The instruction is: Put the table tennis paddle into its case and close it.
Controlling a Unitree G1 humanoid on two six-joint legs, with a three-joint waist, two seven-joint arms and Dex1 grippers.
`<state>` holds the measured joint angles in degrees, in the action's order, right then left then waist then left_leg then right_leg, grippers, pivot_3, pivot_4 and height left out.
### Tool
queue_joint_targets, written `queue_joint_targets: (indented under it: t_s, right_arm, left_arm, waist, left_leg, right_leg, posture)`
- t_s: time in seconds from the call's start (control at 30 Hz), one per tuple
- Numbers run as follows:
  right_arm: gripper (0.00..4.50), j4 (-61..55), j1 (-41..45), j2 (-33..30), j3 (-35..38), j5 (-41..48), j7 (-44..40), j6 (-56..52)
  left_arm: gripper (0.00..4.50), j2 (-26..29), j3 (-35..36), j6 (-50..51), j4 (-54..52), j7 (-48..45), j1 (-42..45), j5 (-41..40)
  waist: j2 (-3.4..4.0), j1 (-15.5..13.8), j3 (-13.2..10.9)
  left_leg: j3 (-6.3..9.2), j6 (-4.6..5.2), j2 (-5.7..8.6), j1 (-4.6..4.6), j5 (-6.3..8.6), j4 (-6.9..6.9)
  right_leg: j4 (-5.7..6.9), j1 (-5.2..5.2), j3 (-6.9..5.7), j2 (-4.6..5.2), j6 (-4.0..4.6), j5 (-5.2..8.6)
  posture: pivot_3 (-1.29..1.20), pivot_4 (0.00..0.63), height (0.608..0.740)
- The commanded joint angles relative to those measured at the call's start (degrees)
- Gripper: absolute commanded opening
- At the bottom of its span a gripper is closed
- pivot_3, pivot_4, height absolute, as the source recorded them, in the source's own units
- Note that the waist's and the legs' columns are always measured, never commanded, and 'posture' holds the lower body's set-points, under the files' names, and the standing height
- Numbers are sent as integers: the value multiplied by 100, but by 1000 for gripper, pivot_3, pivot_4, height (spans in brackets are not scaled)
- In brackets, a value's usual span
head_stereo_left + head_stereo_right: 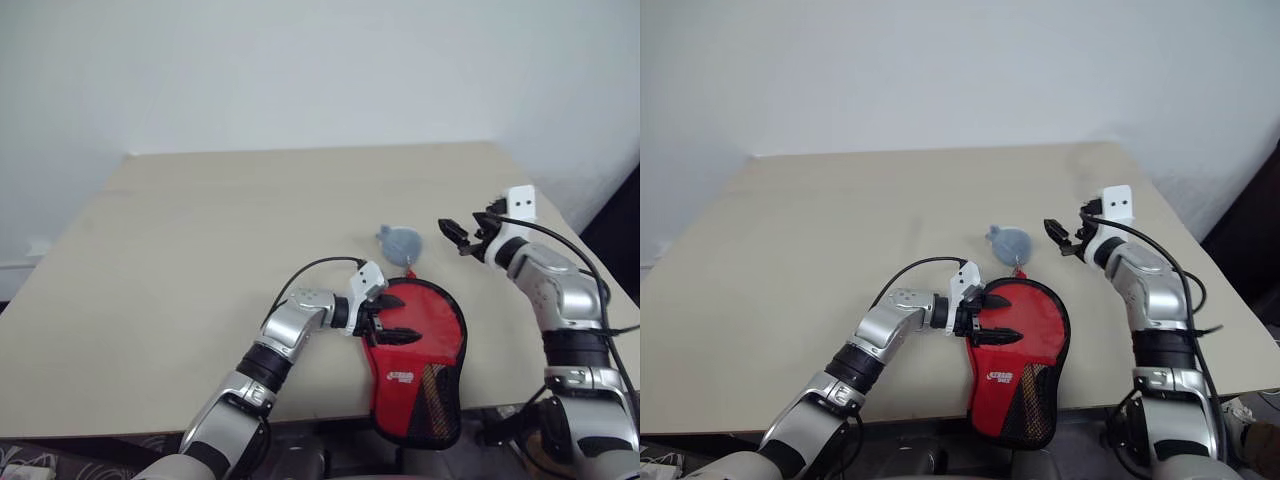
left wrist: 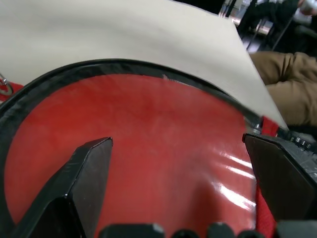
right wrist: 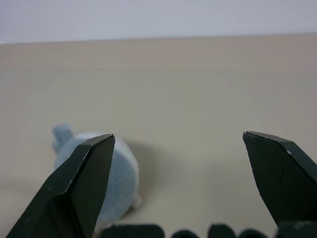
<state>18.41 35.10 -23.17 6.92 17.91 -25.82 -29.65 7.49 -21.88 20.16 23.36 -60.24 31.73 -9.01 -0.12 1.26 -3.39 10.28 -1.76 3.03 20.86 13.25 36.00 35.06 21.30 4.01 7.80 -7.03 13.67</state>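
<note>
The red case [image 1: 420,350] with black edging, a mesh pocket and a small white logo lies on the table near its front edge, its narrow end hanging over the edge. The table tennis paddle is hidden. My left gripper [image 1: 400,318] stands open over the case's round part, pointing to the right; in the left wrist view its fingers [image 2: 84,173] flank the glossy red surface of the case [image 2: 163,114]. Farther back on the right, my right gripper [image 1: 458,238] hangs open above the table, holding nothing.
A small grey-blue lump [image 1: 402,243] lies just beyond the case's round end, left of my right gripper. The beige table [image 1: 200,250] stretches wide to the left and back, up to a white wall. A person's trouser leg [image 2: 292,84] shows past the table's edge.
</note>
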Motion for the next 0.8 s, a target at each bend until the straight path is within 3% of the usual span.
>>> queue_joint_targets:
  t_s: [0.03, 0.47, 0.8]
  right_arm:
    - [4500, 453, 503, 95, -117, -207, 45, 155]
    - [4500, 2474, 2083, 701, -337, -181, -603, -566]
    - [4500, 3382, 2358, 858, -785, -715, -923, -752]
  left_arm:
    - [4453, 49, -154, -398, 463, 25, -105, 299]
    - [4453, -87, -45, -755, 1079, 369, -60, 477]
    - [4453, -118, 38, -833, 1051, 611, -87, 516]
  waist:
    - [2, 1, 1]
    - [20, 16, 13]
    - [25, 42, 18]
  left_leg:
    - [0, 0, 0, 0, 0, 0]
    - [4, 1, 0, -19, -1, 2]
    - [4, 0, 6, -25, -1, 6]
  right_leg:
    - [0, 0, 0, 0, 1, 0]
    - [19, -10, 3, -3, 1, -1]
    - [54, 0, 3, -1, 3, 0]
  posture:
    - [0, 0, 740]
    - [0, 0, 740]
    - [0, 0, 740]
